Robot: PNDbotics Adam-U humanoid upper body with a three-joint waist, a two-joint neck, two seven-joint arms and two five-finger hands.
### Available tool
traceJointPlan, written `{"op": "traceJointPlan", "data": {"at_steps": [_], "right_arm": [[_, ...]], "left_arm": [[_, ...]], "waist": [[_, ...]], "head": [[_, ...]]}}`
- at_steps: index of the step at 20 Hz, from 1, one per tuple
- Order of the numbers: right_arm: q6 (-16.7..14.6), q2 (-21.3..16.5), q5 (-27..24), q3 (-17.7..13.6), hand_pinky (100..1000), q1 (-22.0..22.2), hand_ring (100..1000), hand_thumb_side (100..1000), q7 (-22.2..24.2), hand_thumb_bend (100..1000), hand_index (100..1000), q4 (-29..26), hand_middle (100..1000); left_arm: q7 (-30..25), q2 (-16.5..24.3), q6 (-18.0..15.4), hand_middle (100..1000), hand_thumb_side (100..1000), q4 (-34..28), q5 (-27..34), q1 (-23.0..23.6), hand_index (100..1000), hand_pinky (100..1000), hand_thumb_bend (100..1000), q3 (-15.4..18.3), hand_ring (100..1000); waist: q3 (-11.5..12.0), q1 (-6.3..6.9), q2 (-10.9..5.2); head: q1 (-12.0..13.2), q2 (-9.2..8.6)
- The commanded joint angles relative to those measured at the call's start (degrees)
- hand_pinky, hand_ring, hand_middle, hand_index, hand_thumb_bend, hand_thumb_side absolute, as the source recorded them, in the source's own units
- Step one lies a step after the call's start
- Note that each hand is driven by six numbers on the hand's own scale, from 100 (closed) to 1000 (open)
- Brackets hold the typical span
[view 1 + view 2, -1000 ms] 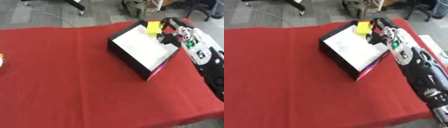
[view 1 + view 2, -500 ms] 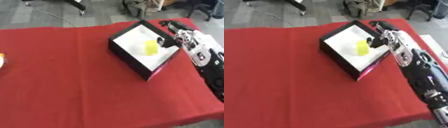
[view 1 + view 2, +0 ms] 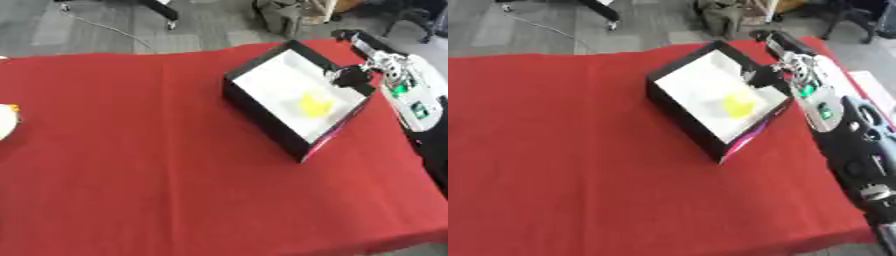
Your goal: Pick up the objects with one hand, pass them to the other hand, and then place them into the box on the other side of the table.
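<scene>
A yellow object (image 3: 312, 105) lies on the white floor of the black box (image 3: 262, 107), which stands askew at the right of the red table. My right hand (image 3: 352, 77) hovers at the box's far right rim, above and to the right of the yellow object and apart from it. Its dark fingers look relaxed and hold nothing. The silver and black right forearm (image 3: 833, 115) runs down the right edge of the view. My left hand shows in no view.
A red cloth (image 3: 131, 150) covers the table. At the far left edge sits part of a white thing with an orange bit (image 3: 5, 117). Beyond the table's far edge are grey floor, a cable and chair legs.
The yellow object left my right hand, dropped into the box and now lies on its floor. The hand has drawn back toward the box's right rim.
</scene>
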Motion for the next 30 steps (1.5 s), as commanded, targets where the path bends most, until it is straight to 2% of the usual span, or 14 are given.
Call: {"op": "traceJointPlan", "data": {"at_steps": [1, 4, 7, 12, 16, 19, 25, 30], "right_arm": [[-1.41, 0.23, -2.87, -0.95, 1000, -0.51, 1000, 414, -2.82, 100, 1000, -5.42, 943], [-1.95, 0.47, -5.64, 0.28, 1000, 0.75, 1000, 459, -5.58, 100, 1000, -9.92, 962], [-1.28, -0.04, -8.46, 1.57, 1000, 1.85, 1000, 500, -7.27, 100, 1000, -14.50, 964], [0.92, -1.62, -13.21, 2.49, 1000, 3.07, 1000, 506, -6.78, 100, 1000, -20.88, 955], [1.56, -2.61, -17.03, 2.57, 1000, 3.48, 1000, 509, -6.75, 100, 1000, -22.70, 950], [1.65, -3.38, -19.99, 2.40, 1000, 3.80, 1000, 511, -7.31, 100, 1000, -23.57, 945], [1.73, -5.12, -25.62, 2.06, 1000, 4.66, 1000, 508, -9.17, 100, 1000, -24.00, 939], [1.76, -5.65, -26.76, 2.13, 1000, 5.09, 1000, 507, -9.80, 100, 1000, -23.90, 935]], "left_arm": [[-2.45, 3.55, 2.04, 691, 561, 1.55, 2.44, -2.17, 889, 724, 392, 0.89, 645], [-5.21, 5.76, 4.27, 714, 601, 4.98, 5.19, -3.75, 902, 751, 347, -1.35, 686], [-8.02, 7.96, 4.41, 736, 593, 9.36, 8.01, -4.58, 911, 781, 366, -5.18, 727], [-12.77, 12.27, 0.18, 760, 585, 14.30, 12.76, -5.16, 925, 811, 455, -10.84, 771], [-16.59, 16.43, -3.63, 779, 517, 16.16, 16.58, -4.76, 926, 838, 543, -13.09, 808], [-19.56, 19.39, -5.26, 790, 480, 16.97, 19.55, -3.85, 922, 852, 573, -13.87, 828], [-25.39, 24.04, -2.86, 805, 436, 15.52, 25.38, -2.04, 913, 868, 607, -13.50, 855], [-29.88, 26.87, 1.48, 812, 390, 15.65, 29.87, -0.74, 895, 884, 617, -12.78, 875]], "waist": [[-0.07, 0.19, -1.34], [-0.09, 0.43, -1.39], [-0.20, 0.61, -1.35], [-0.29, 0.77, -1.28], [-0.15, 0.85, -1.29], [-0.04, 0.84, -1.28], [0.48, 0.76, -1.34], [0.64, 0.69, -1.33]], "head": [[1.16, 0.21], [1.89, 0.19], [2.61, 0.06], [4.12, 0.16], [6.88, 0.59], [9.10, 0.92], [11.40, 1.63], [11.36, 1.75]]}}
